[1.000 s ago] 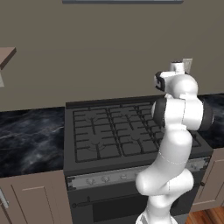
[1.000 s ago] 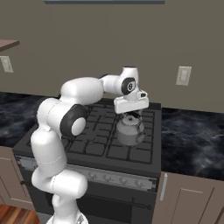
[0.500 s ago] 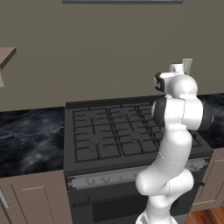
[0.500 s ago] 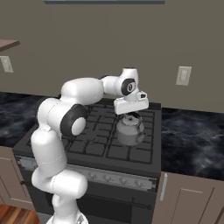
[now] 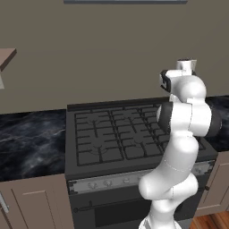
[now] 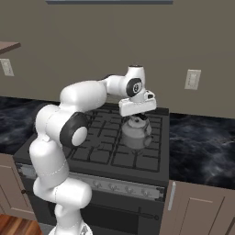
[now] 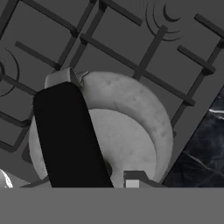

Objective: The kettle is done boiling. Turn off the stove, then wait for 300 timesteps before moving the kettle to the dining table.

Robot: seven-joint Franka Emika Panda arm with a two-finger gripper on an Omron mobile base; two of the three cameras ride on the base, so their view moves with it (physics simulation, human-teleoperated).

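The kettle (image 6: 136,134), its dark handle (image 7: 70,135) clasped by the gripper (image 6: 137,118), is shown just above the stove (image 6: 110,151); transfer remains.

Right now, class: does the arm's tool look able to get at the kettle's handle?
Probably yes: the tool sits directly over the kettle just above the stove, apparently closed on its dark handle, with nothing in between.

A silver-grey kettle (image 6: 136,134) with a black handle (image 7: 70,135) is seen just above the black-grated stove (image 5: 116,134). Black, white-veined counters (image 6: 199,144) and brown cabinets (image 5: 36,201) are shown too.
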